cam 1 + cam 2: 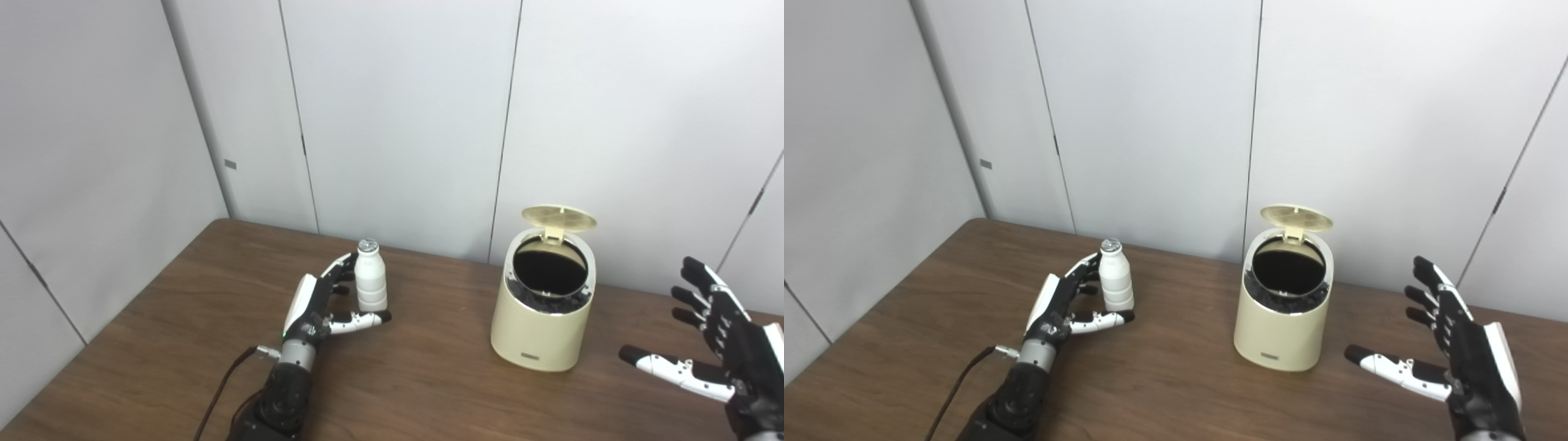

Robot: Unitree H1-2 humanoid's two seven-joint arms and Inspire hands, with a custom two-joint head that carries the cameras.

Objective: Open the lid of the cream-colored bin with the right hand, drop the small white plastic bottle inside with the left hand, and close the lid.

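While your right hand (pixel 1458 355) hovers at the near right edge of the table (pixel 429 392), its fingers (pixel 1427 288) stand spread wide and its thumb points left toward the bin, holding nothing; part of its wrist is cut off by the frame. Farther in, your left hand (pixel 318 306) hovers above the wood with its fingers curled loosely around the small white plastic bottle (pixel 371 277), which stands upright between fingertips and thumb. The fingers do not yet press the bottle but only frame it. Well to the right of it, the cream-colored bin (pixel 542 312) sits with its lid (pixel 558 217) tipped up at the back, dark interior showing. Grey wall panels (pixel 1151 110) close the scene.
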